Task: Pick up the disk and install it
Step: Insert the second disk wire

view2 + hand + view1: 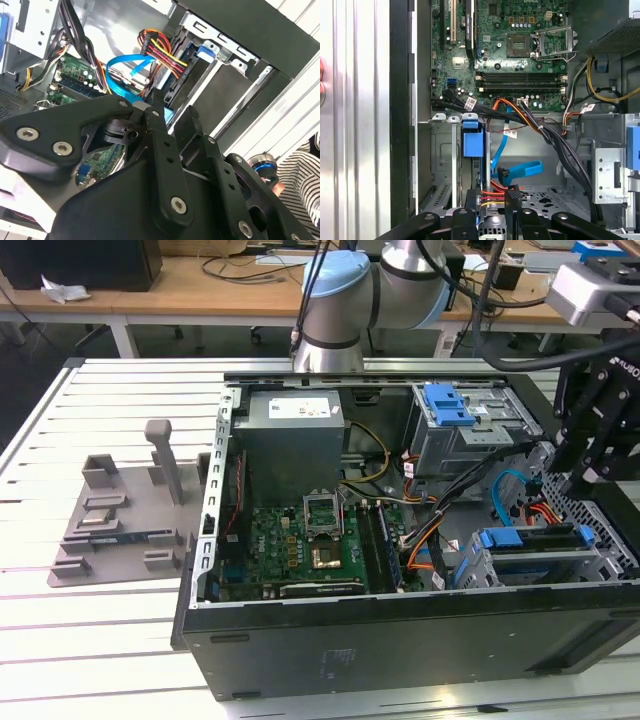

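Gripper (pixel 590 455) hangs over the open computer case (pixel 300 640), above the drive cage holding the disk (pixel 535 540). Jaws' state: part open.

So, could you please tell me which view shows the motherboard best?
The first wrist view: the motherboard faces the camera, cut off at the top. The exterior view has it slanted inside the case; the second wrist view catches green patches.

Green motherboard (pixel 300 540), black case (pixel 400 640), blue cable (pixel 517 170), grey power supply (pixel 292 445), black tool (pixel 172 127)
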Controlling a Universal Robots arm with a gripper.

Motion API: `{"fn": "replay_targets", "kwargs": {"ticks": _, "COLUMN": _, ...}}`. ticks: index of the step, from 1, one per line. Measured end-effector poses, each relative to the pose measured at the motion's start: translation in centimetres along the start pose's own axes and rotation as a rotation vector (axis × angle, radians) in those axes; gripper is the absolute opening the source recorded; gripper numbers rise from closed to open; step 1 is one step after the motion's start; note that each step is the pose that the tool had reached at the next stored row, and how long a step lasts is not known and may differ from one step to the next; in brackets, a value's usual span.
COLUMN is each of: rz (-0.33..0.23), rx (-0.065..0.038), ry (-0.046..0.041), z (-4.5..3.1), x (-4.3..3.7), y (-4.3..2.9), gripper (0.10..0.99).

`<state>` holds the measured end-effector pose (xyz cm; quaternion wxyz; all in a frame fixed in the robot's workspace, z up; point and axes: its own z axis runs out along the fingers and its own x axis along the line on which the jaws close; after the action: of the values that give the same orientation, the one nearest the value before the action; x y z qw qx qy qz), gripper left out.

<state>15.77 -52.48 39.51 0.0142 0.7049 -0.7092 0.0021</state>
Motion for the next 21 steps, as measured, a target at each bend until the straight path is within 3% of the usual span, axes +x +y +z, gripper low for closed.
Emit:
{"fn": "replay_targets", "kwargs": {"ticks": 12, "rz": 0.000, "rx": 0.000, "ry": 0.0000, "z": 0.04, "x": -0.49, "y": 1.38, "gripper": 0.361}}
{"fn": "replay_targets", "kwargs": {"ticks": 21, "rz": -0.003, "rx": 0.000, "ry": 0.0003, "z": 0.16, "x": -1.44, "y": 1.72, "gripper": 0.361}}
